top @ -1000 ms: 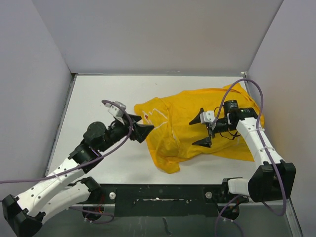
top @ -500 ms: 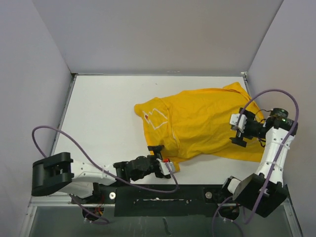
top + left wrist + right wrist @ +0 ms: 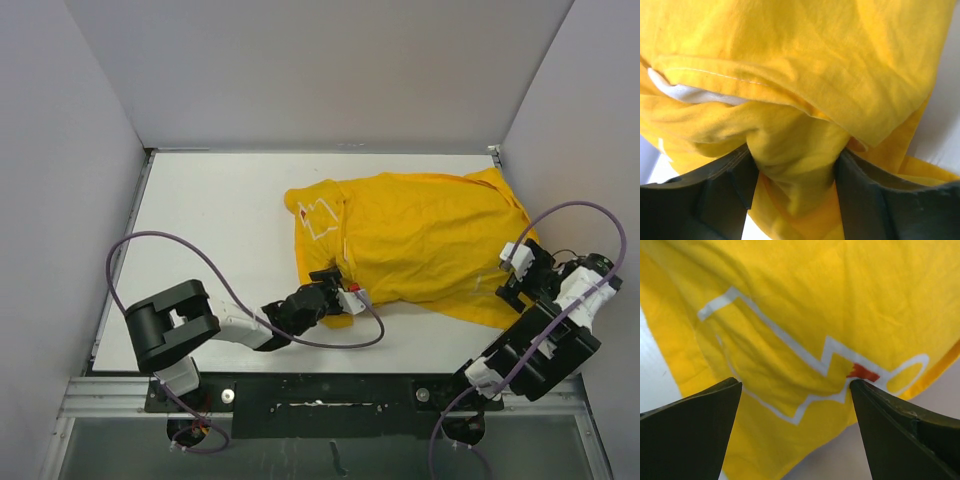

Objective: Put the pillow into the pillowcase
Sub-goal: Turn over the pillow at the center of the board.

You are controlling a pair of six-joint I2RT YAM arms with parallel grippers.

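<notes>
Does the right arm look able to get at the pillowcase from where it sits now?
Probably yes. The right claw stands open at the near right edge of the pillowcase, with nothing between them. In the right wrist view, yellow cloth fills the space just ahead of its open jaws.

The left arm lies low across the lower centre of the top view, with the left gripper [image 3: 335, 287] pinching a pillowcase [image 3: 420, 235] fold. The right arm folds at lower right, and the right gripper [image 3: 512, 274] is spread wide.
</notes>
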